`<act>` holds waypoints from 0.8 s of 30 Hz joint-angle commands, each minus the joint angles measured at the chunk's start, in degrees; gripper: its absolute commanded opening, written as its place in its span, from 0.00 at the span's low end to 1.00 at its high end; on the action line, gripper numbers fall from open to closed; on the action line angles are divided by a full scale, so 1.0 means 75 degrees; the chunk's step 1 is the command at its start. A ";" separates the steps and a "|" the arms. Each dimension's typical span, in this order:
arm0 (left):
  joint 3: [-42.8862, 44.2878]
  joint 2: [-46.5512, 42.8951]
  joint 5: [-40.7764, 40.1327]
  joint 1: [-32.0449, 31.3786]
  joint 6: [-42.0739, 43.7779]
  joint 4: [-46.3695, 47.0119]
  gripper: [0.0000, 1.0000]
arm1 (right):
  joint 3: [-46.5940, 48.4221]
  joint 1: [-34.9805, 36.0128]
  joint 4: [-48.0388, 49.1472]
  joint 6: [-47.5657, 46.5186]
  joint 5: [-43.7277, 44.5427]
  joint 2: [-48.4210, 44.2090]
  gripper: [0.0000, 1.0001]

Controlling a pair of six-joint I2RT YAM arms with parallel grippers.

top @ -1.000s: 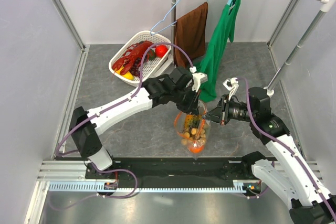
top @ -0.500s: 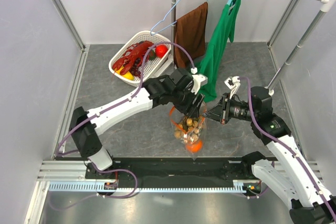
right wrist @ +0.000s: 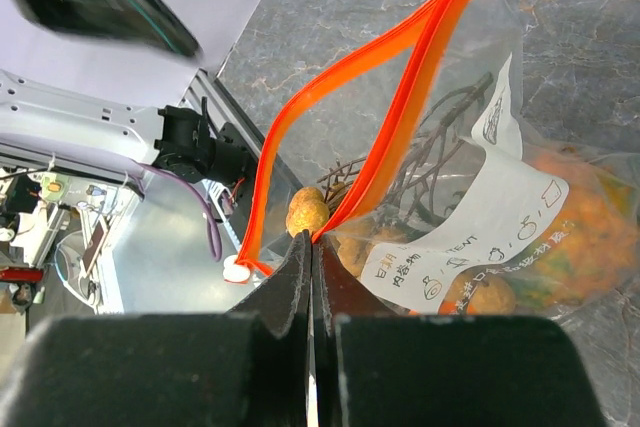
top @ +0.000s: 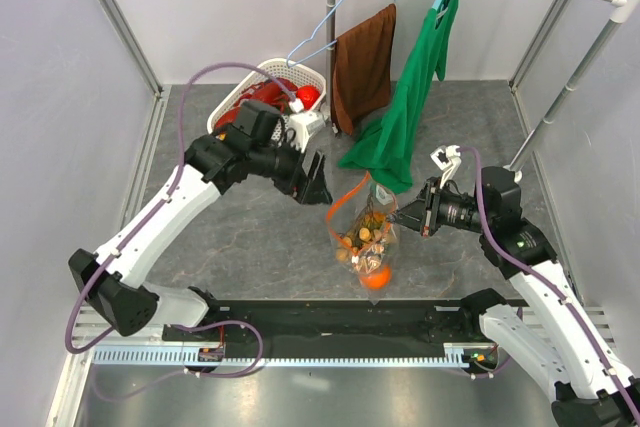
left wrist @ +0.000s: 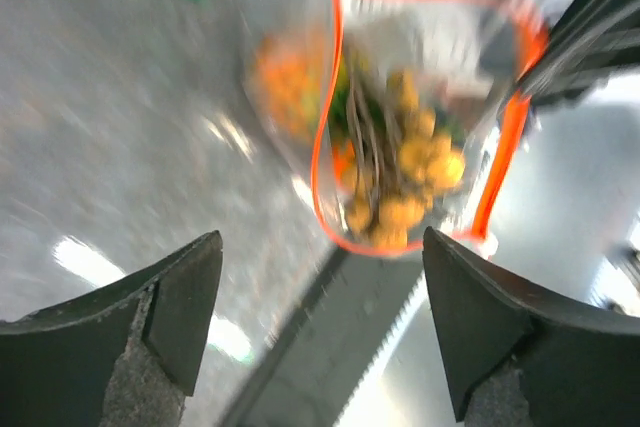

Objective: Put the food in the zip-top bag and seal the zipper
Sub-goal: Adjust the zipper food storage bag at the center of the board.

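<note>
the clear crinkly zip-top bag [top: 365,232], holding a tan grape bunch [right wrist: 308,209] and an orange ball [top: 375,275], hung over the grey mottled bench [top: 240,237] with its red-orange zipper strip [right wrist: 400,97] gaping unsealed. the right gripper [top: 410,215] was clamped on that strip. the left gripper [top: 318,185] stood wide open near the bag, holding nothing.

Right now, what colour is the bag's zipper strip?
Red-orange; the zipper shows best in the right wrist view.

Grey marbled tabletop [top: 260,247], white mesh basket [top: 300,71] standing at the back, zip-top bag [top: 365,232] nearer, contact unclear.
</note>
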 commanded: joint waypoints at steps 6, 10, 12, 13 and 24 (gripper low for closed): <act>-0.1523 -0.0064 0.1494 0.0005 -0.0583 0.0868 0.94 | 0.0132 -0.0014 0.0432 0.0256 -0.0014 -0.0061 0.00; -0.1722 0.0181 0.1436 -0.0147 -0.1028 0.1469 0.86 | 0.0120 -0.0014 0.0432 0.0303 -0.0026 -0.0072 0.00; -0.1805 0.0439 0.1460 -0.0334 -0.1134 0.1517 0.72 | 0.0120 -0.0014 0.0444 0.0315 -0.0049 -0.0073 0.00; -0.1898 0.0498 0.1553 -0.0393 -0.1158 0.1505 0.67 | 0.0120 -0.0014 0.0467 0.0303 -0.0084 -0.0084 0.00; -0.0165 0.0006 0.2081 -0.0499 -0.0174 -0.0052 0.02 | 0.0495 -0.0014 0.0315 0.0338 -0.0260 -0.0342 0.00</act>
